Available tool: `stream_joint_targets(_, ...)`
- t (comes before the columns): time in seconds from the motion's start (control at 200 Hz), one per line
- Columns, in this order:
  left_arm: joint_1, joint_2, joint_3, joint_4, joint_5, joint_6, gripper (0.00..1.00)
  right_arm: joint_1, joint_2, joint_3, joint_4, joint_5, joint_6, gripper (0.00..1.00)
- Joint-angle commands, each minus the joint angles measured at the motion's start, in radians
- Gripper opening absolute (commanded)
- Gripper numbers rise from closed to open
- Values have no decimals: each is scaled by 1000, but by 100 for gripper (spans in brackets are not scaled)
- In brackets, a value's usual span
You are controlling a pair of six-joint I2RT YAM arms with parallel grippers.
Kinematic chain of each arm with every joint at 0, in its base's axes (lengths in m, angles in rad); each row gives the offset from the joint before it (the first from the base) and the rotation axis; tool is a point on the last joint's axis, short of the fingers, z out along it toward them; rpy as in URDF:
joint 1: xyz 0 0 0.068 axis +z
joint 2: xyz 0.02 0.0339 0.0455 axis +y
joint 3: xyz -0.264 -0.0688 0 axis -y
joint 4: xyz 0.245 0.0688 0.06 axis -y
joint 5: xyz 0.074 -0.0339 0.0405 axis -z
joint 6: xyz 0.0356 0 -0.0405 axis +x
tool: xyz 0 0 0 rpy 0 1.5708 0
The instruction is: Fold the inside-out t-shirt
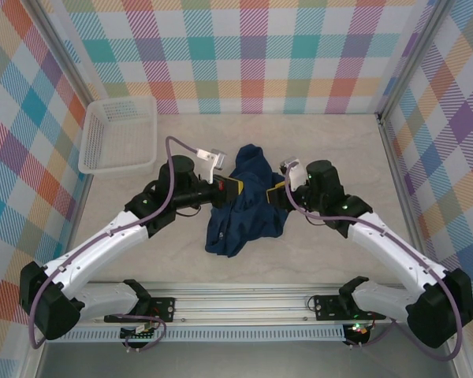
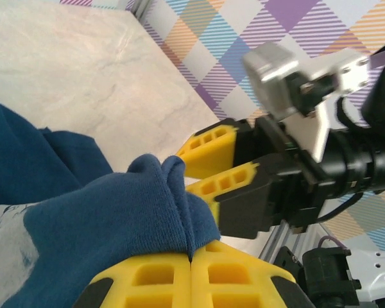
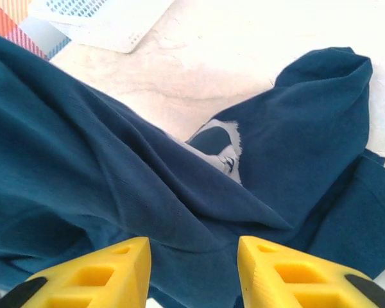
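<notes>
Garment: the inside-out t-shirt (image 1: 248,209) hangs bunched from the left claw above mid-counter, between the two arms; it is not flat and no fold line is set; a patch of pale print (image 3: 219,144) shows among the creases in the right wrist view. Judged: the work is at the spreading stage; folding proper is not yet begun.

Hold, the left claw (image 2: 191,260): fingers pressed together on a raised ridge of the shirt's cloth at the bunch's left edge; the hold looks meant to keep that side up so the fabric can be drawn out.

Hold, the right claw (image 3: 192,256): fingers standing apart, nothing clamped; navy cloth hangs just beyond and under the tips; seen from the left wrist, it faces the left claw, near but apart. Judged: placed to take a purchase on the opposite side.

Edges and room: bare counter (image 1: 331,142) lies open to the right of the shirt, beyond it and in front of it; a white mesh basket (image 1: 120,101) stands at the far left corner, well apart from the shirt; checked walls (image 1: 252,47) close three sides; the mounting rail (image 1: 244,295) bounds the near edge. Risk noted: the claws are close enough to foul each other; an outward pull has the freer path on the right.
</notes>
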Motion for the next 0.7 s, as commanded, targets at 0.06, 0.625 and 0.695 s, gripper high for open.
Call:
stream_joint_targets(0.06, 7, -12, 37, -46, -41, -36, 0, 31, -78, -70, 120, -179, 46, 49)
stream_joint_targets(0.625, 5, -3, 17, -55, -42, -25, 0, 150, 97, 16, 226, -121, 51, 12)
stream_joint_targets(0.695, 5, 6, 16, -76, -85, -9, 0, 149, 74, 16, 213, -138, 54, 3)
